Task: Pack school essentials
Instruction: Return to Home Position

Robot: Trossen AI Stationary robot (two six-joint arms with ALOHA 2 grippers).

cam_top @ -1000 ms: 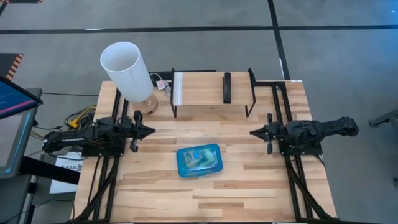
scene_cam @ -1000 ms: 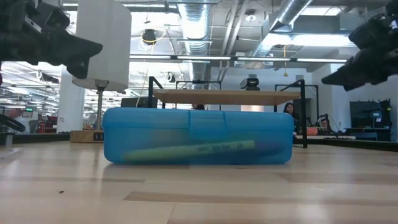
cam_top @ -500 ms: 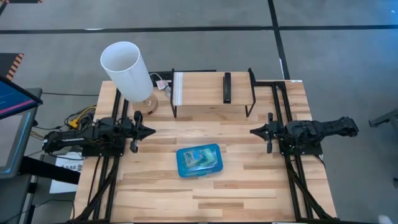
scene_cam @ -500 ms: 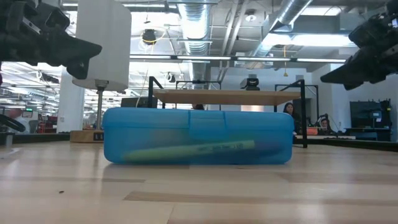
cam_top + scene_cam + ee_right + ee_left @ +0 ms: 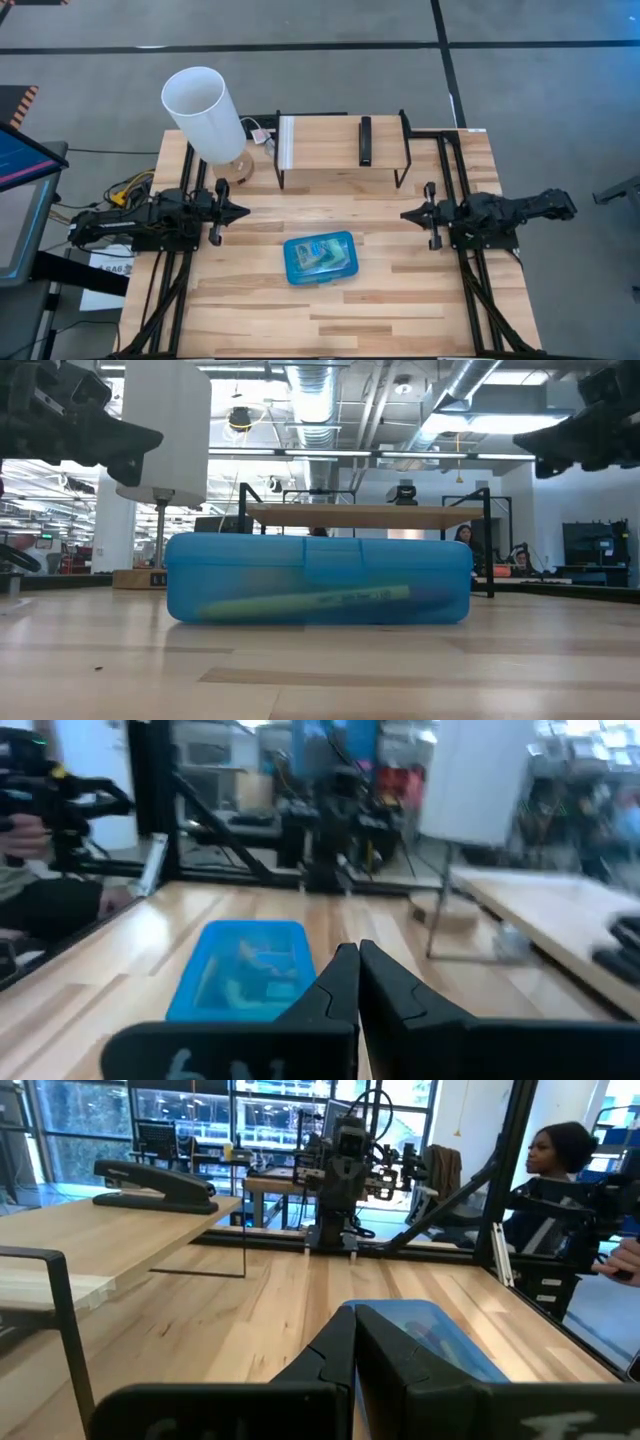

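Note:
The translucent blue hinged case [image 5: 319,258] lies shut, flat on its base at the table's middle. Through its wall I see stationery inside, among it a green pencil [image 5: 305,601] lying along the bottom. The crayon box, scissors, eraser and sticky-note pad cannot be told apart. My left gripper [image 5: 246,211] hangs shut above the table, left of the case and a little farther back. My right gripper [image 5: 402,214] hangs shut at about the same height on the right. Both wrist views show the case [image 5: 440,1335] [image 5: 245,970] past the closed fingers.
A tall white lamp [image 5: 205,115] stands at the far left corner. A wooden shelf on a black frame [image 5: 340,150] spans the far side and carries a black stapler [image 5: 366,140] and a white strip [image 5: 287,143]. A person [image 5: 555,1170] sits beyond the table.
My right gripper has tipped up from slanting downward to about level, and its tip now stands higher above the table. Its fingers have stayed shut. The case has not moved.

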